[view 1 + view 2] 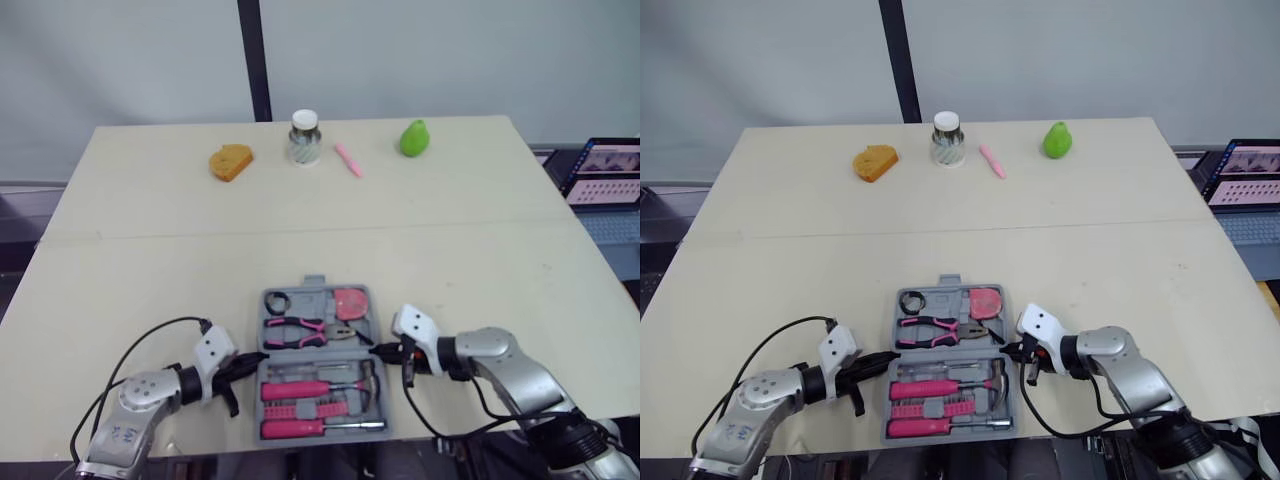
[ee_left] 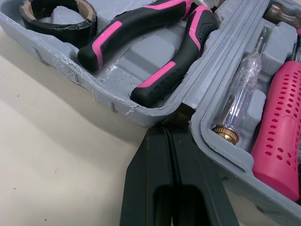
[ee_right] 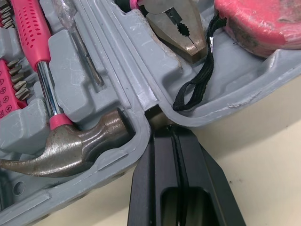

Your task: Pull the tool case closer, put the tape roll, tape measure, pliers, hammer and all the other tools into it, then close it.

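Note:
The grey tool case [image 1: 318, 293] lies open near the table's front edge. Its far half holds the black tape roll [image 1: 277, 302], pink-handled pliers [image 1: 296, 331] and pink tape measure [image 1: 350, 301]. Its near half holds the hammer [image 1: 312, 388], a bit strip and a screwdriver [image 1: 322, 428]. My left gripper [image 1: 256, 357] is shut, its tips against the case's left side at the hinge [image 2: 181, 115]. My right gripper [image 1: 378, 350] is shut too, tips at the hinge on the right side [image 3: 151, 113], beside the hammer head [image 3: 70, 150].
Along the far edge of the table stand an orange bread-like piece [image 1: 230, 161], a white-capped jar [image 1: 304, 138], a pink pen [image 1: 348, 159] and a green pear [image 1: 415, 138]. A laptop [image 1: 605, 185] sits off the table's right side.

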